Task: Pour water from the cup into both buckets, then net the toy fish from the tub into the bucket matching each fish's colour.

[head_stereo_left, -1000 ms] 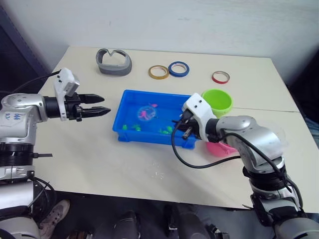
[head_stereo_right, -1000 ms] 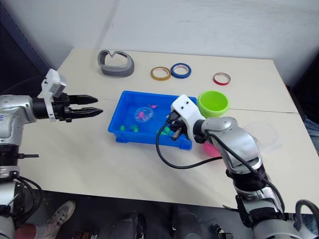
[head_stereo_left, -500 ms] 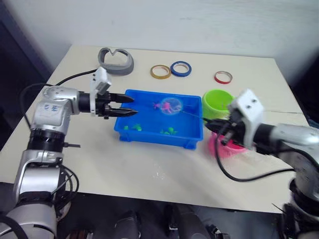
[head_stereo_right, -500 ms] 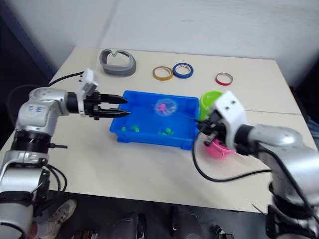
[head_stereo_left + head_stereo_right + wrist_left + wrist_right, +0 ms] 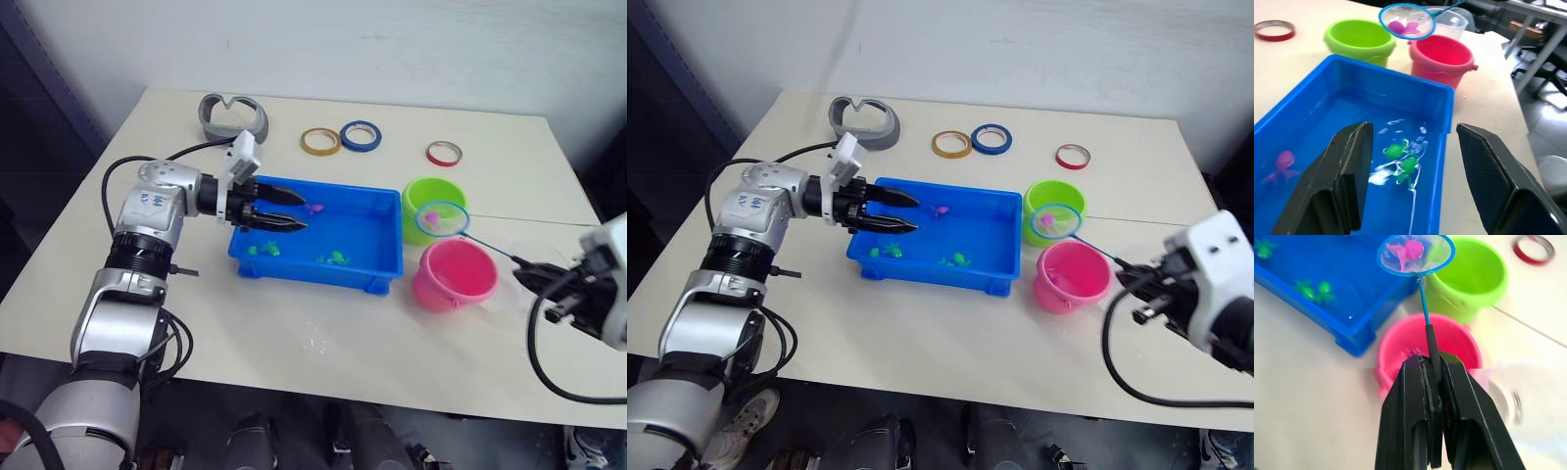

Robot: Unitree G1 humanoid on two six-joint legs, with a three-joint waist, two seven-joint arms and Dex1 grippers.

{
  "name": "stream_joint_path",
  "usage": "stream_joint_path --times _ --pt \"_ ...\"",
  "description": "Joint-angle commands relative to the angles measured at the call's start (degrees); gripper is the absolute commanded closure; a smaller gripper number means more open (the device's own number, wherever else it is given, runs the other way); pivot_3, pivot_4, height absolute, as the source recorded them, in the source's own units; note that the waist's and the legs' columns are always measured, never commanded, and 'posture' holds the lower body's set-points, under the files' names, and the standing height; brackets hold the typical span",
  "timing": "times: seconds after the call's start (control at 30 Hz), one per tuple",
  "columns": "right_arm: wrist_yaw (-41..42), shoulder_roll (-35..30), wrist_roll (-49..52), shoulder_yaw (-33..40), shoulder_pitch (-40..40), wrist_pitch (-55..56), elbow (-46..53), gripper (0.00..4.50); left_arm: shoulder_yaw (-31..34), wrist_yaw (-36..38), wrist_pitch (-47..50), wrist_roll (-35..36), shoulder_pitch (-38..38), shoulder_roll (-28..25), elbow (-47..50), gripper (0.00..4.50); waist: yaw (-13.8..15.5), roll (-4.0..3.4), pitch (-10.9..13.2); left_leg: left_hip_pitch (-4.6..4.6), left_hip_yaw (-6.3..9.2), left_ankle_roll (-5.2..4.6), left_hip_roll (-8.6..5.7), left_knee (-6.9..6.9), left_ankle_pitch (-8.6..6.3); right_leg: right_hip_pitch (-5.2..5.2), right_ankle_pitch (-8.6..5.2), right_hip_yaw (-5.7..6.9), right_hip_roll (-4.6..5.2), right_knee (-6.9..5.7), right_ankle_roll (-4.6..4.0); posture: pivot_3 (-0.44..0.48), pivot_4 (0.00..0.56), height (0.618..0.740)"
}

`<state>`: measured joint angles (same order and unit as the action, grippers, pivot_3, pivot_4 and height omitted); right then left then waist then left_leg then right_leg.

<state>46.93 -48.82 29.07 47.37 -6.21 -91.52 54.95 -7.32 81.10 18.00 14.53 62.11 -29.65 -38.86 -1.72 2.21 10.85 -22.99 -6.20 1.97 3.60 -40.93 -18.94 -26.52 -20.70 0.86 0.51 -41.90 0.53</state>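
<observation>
Clamped in the right end effector (image 5: pixel 1432 377) by its thin stick, the net (image 5: pixel 1416 253) is held above the lime green bucket (image 5: pixel 428 199) and pink bucket (image 5: pixel 454 275), with a magenta fish (image 5: pixel 1406 249) carried in the mesh. The left end effector (image 5: pixel 292 211) is held apart over the blue tub (image 5: pixel 384 277), where green fish (image 5: pixel 1403 157) are left.

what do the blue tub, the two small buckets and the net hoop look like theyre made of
Blue rectangular tub: seemingly glossy moulded plastic, with shiny walls. Lime green bucket and pink bucket: likely smooth plastic, uniform in colour. Round net: sheer mesh, see-through, in a light blue rim, probably plastic, held by the right gripper.
</observation>
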Motion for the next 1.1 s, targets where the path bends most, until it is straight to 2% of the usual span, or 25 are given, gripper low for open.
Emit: stream_joint_path --times 0.03,0.2,0.33,0.5,0.6,0.73,0.93,1.1 --pt "1.4 -2.4 1.8 8.7 7.9 5.2 5.0 4.5 0.5 1.8 -1.4 -0.1 2.9 0.5 -0.8 1.48 0.0 0.0 0.0 0.0 0.0 0.0 0.0 0.0 0.0 0.01 0.0 0.0 0.0 0.0 0.0 0.0 0.15 0.693" --pt "-1.4 -2.9 0.3 13.0 23.9 18.0 5.0 4.5 0.6 2.2 -3.2 -1.2 4.4 1.2 -3.9 1.48 0.0 0.0 0.0 0.05 0.03 0.02 -0.02 0.0 0.01 0.09 0.0 0.0 -0.06 0.01 0.06 0.0 0.15 0.693" --pt "-5.2 -2.2 -5.4 11.3 35.1 33.7 5.0 4.5 0.8 2.3 -4.5 -1.9 5.6 1.8 -6.5 1.48 -0.2 0.01 0.0 0.07 0.01 0.03 -0.03 -0.01 0.02 0.11 0.04 -0.08 -0.09 0.02 0.17 0.0 0.15 0.693" --pt "-9.0 -1.9 -13.0 7.3 43.9 47.4 5.0 4.5 0.9 2.4 -6.1 -2.5 7.0 2.3 -9.2 1.48 -0.1 0.02 0.0 0.04 0.05 0.03 -0.08 -0.01 0.02 0.13 0.02 -0.11 -0.11 0.06 0.3 0.0 0.15 0.693" --pt "-11.0 -1.6 -17.6 4.8 46.2 53.6 5.0 4.5 0.9 2.5 -6.9 -2.7 7.4 2.6 -10.3 1.48 -0.1 0.02 0.0 0.04 0.05 0.03 -0.08 -0.01 0.02 0.13 0.02 -0.13 -0.11 0.08 0.32 0.0 0.15 0.693" --pt "-12.7 -1.8 -29.8 0.1 49.1 61.9 5.0 4.5 1.1 2.5 -7.8 -3.0 7.8 2.8 -11.6 1.48 0.0 0.02 0.0 0.05 0.05 0.03 -0.07 -0.02 0.02 0.12 0.02 -0.13 -0.12 0.06 0.32 0.0 0.15 0.693" --pt "-12.2 0.0 -44.7 -2.8 50.0 69.9 4.6 4.5 1.5 2.6 -8.3 -3.3 8.0 2.8 -12.3 1.48 0.0 0.01 0.0 0.06 0.03 0.05 -0.07 -0.04 0.03 0.12 0.02 -0.14 -0.1 0.03 0.31 0.0 0.15 0.693" --pt "-13.8 2.4 -56.0 -3.3 51.0 81.8 1.3 4.5 1.5 2.8 -8.6 -3.6 8.0 2.6 -12.7 1.48 0.0 0.01 0.0 0.08 0.01 0.08 -0.06 -0.06 0.05 0.12 0.01 -0.14 -0.11 0.01 0.3 0.0 0.15 0.693"
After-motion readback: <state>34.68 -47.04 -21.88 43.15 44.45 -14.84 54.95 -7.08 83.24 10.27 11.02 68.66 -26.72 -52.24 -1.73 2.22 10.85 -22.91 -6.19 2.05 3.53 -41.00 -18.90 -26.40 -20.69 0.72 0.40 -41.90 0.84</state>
